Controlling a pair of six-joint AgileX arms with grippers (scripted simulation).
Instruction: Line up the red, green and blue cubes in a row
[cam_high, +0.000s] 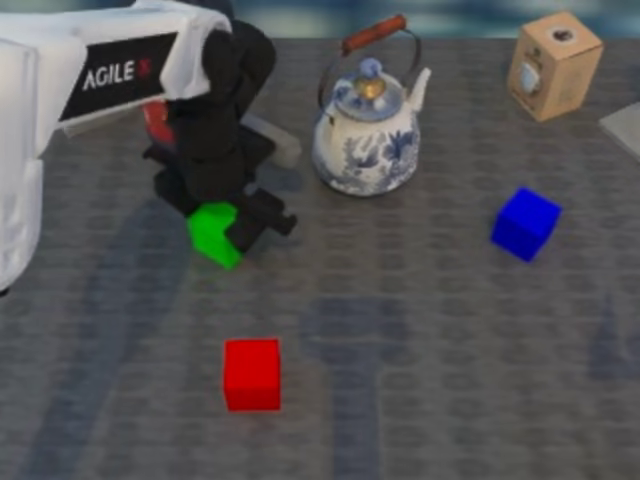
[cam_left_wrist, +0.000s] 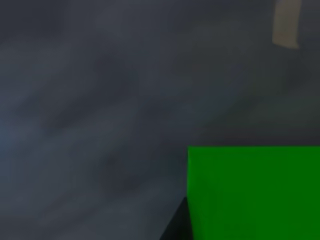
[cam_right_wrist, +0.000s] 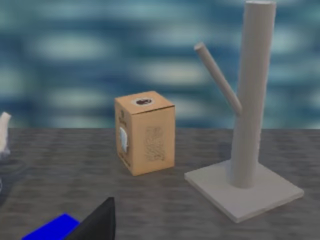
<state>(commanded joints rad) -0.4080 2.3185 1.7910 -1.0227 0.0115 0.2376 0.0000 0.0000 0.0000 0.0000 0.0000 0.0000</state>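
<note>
The grey counter (cam_high: 440, 400) carries a blue-and-white teapot (cam_high: 366, 140) at the back middle and a tan box (cam_high: 553, 66) at the back right. The left end effector (cam_high: 235, 225) is clamped on the green cube (cam_high: 213, 232), left of the teapot. The red cube (cam_high: 251, 374) sits near the front; the blue cube (cam_high: 525, 223) lies well apart, right.

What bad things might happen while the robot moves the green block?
The left claw seems to grip the green block near one edge, so it might slip out. The teapot stands close beside the arm, so a wide swing could bump it. The red block lies in front, and a careless set-down could knock it away.
</note>
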